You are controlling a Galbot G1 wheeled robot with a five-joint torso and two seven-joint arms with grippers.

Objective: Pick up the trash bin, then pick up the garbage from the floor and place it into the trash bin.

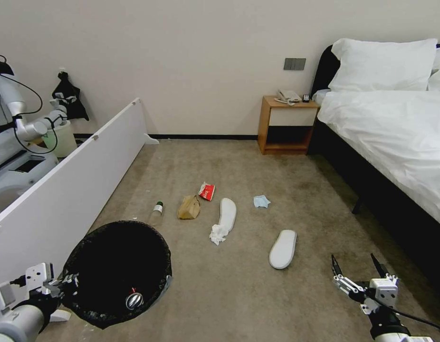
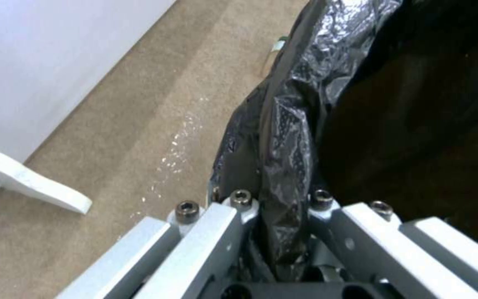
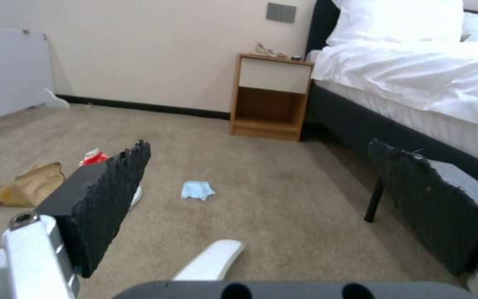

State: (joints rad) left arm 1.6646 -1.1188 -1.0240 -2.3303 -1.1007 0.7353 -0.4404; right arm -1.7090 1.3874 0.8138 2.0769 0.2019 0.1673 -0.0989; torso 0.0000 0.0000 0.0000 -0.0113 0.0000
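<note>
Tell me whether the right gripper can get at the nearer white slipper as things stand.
Probably yes. The right gripper hangs open and empty just right of the nearer white slipper, with bare carpet between them; the left gripper holds the trash bin well aside.

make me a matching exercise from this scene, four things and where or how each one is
Things:
1. trash bin
2. pale-blue mask
3. right gripper
4. crushed can

States:
A. open, holding nothing, above the carpet
B. held at its rim by the left gripper
C. inside the black bag
D. on the floor between the slippers and the bed

Pairs: 1-B, 2-D, 3-A, 4-C
</note>
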